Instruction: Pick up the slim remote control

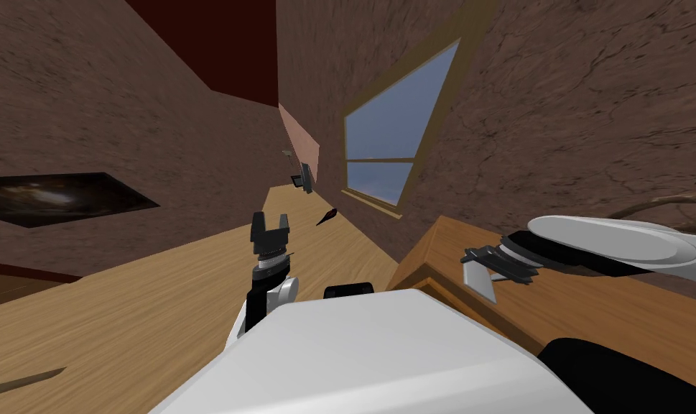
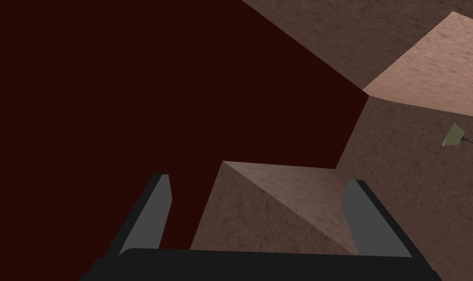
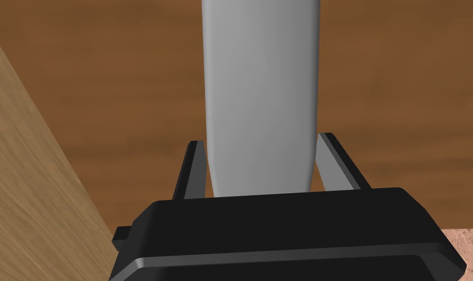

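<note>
The broad brown wooden surface [image 1: 597,316] stands to my right beside the pale plank floor [image 1: 159,302], and my right arm reaches over its near corner. There the slim, light grey, round-edged remote control [image 3: 259,97] sits between the blades of the right claw [image 3: 261,140], which is clenched against its two long sides; I cannot tell whether the remote touches the wood beneath it. The left claw [image 1: 271,217] is raised ahead of my chest, its blades released and wide apart with nothing between them.
</note>
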### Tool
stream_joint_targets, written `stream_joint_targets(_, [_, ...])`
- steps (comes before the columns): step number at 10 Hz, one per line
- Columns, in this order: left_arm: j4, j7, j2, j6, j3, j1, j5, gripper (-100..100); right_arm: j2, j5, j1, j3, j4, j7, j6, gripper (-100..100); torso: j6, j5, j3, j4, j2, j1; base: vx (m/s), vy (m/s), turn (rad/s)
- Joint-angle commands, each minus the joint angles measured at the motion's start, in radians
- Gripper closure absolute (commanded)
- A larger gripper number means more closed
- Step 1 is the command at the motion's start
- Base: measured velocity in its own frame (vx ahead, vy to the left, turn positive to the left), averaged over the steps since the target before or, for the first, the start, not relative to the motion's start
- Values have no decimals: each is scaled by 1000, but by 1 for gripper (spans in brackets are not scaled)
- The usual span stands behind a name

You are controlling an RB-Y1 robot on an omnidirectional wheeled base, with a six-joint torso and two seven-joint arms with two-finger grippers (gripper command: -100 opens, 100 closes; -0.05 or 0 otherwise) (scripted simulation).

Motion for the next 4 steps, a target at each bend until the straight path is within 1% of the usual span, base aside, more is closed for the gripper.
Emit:
stream_joint_targets(1, [0, 0, 0, 0, 0, 0, 0, 0, -12, -10, 0, -32, 6, -1, -32, 100, 0, 0, 0, 0, 0, 0, 3, 1, -69])
stream_joint_targets(2, [0, 0, 0, 0, 0, 0, 0, 0, -20, -15, 0, -48, 6, -4, -47, 100, 0, 0, 0, 0, 0, 0, 4, 1, -63])
stream_joint_targets(3, [0, 0, 0, 0, 0, 0, 0, 0, -19, -13, -1, -33, 8, -3, -32, 100, 0, 0, 0, 0, 0, 0, 2, 1, -12])
stream_joint_targets(4, [0, 0, 0, 0, 0, 0, 0, 0, -20, -13, -1, -35, 8, -3, -35, 0, 0, 0, 0, 0, 0, 0, 0, 0, 0])
